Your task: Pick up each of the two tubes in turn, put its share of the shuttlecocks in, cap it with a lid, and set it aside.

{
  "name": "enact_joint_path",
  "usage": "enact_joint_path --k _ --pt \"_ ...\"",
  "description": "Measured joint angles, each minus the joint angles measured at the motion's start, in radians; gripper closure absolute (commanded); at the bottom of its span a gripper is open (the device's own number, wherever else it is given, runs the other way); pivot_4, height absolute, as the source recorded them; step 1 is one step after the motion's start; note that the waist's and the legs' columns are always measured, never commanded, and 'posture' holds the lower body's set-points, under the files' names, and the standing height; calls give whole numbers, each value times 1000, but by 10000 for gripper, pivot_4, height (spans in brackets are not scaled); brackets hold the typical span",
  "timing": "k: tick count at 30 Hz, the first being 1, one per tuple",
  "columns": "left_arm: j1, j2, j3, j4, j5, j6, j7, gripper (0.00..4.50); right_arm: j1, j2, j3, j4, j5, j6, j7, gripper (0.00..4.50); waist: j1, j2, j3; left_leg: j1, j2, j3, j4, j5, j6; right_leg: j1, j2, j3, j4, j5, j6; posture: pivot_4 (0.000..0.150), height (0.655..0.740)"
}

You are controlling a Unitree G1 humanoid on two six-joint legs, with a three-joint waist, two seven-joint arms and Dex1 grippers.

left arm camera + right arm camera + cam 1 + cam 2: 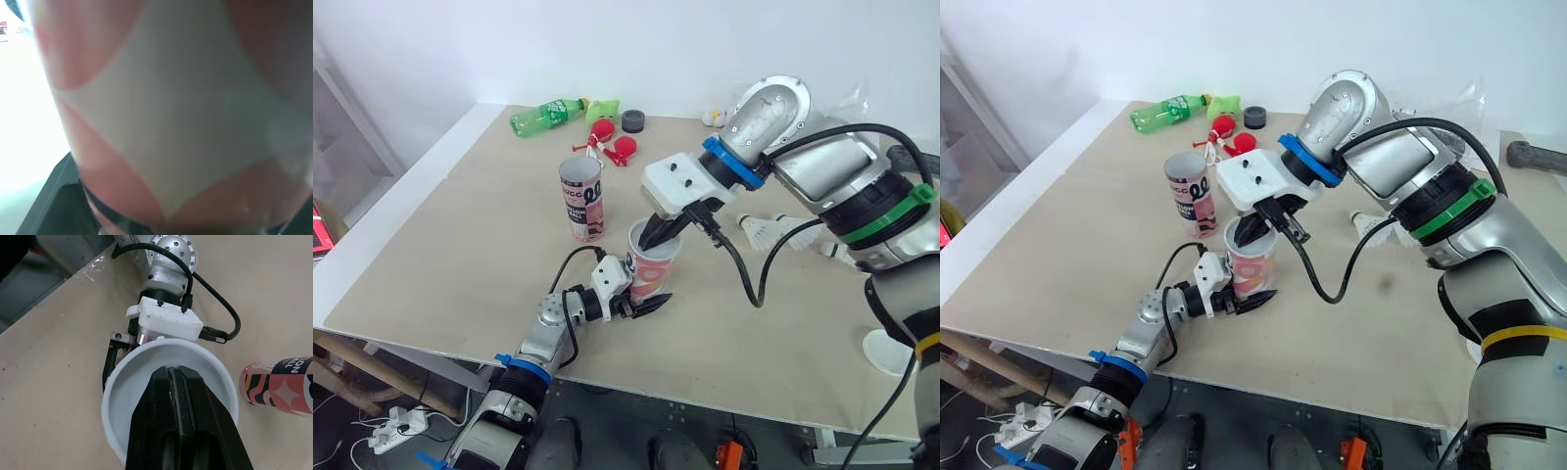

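A pink and white tube point(652, 272) stands upright near the table's front edge, and my left gripper point(644, 298) is shut on its lower part. Its wall point(171, 122) is right up against the left wrist camera. My right gripper point(659, 233) reaches down into the tube's open mouth, its black fingers point(178, 396) pressed together inside the white rim point(115, 401), with nothing seen between them. A second tube point(581, 200), patterned in red and black, stands open just behind and to the left. Three white shuttlecocks point(766, 230) lie on the table to the right.
At the back of the table lie a green bottle point(546, 115), red toys point(612, 145) and a dark grey lid point(633, 120). A white disc point(887, 351) sits at the front right edge. A power strip point(386, 431) lies on the floor at the left.
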Motion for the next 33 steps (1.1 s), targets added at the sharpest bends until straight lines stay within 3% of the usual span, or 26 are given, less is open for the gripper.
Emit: enact_joint_path --k 16,21,22,23,24,26,29,31,33 --pt "1 0 3 6 0 1 2 11963 45 28 -56 20 -39 18 0 44557 -2 -1 -3 6 0 0 -1 0 0 2 0 0 0 -2 1 1500 7400" --pt "7 -3 -3 -11 1 0 2 11963 101 -7 -281 -11 91 168 -7 44557 5 -2 -3 -2 -1 -2 -1 0 0 1 -1 -1 -1 0 -1 1500 7400" --pt "10 -6 -3 -18 -5 6 2 11963 197 -42 -413 -112 189 252 -49 41772 8 -5 -2 -2 -1 -3 -1 0 -1 2 -1 -3 -2 -1 -1 1500 7400" --pt "14 -4 -1 -22 -8 7 2 11963 229 -53 -440 -139 220 278 -60 38688 8 -5 -2 -2 -1 -3 -1 -1 -1 2 -1 -3 -2 -1 -1 1500 7400" --pt "17 -3 0 -25 -9 8 1 11963 245 -58 -448 -150 234 295 -65 38453 5 -4 -2 -2 -1 -3 -1 -1 -1 2 -1 -2 -2 -1 -1 1500 7400" --pt "25 7 7 -47 -17 33 -2 11963 531 -118 -647 -361 365 472 -224 27255 1 -4 -2 -2 -1 -3 -1 -1 -1 1 -1 -2 -1 -1 -1 1500 7400" --pt "20 6 7 -51 -18 53 -5 11963 658 -116 -774 -445 382 511 -344 18252 0 -2 -3 -1 0 -3 -2 0 0 2 1 -3 -1 -2 0 1500 7400" --pt "23 8 8 -63 -35 72 -10 3242 864 -93 -888 -556 382 548 -506 9007 3 -8 -3 -3 1 -4 -2 0 0 1 2 -3 -1 -3 0 1500 7400" --pt "24 15 9 -70 -39 87 -20 0 999 -46 -946 -636 383 564 -608 2102 1 -6 -3 -2 1 -1 -2 0 0 1 1 -1 -1 -3 0 1500 7400"
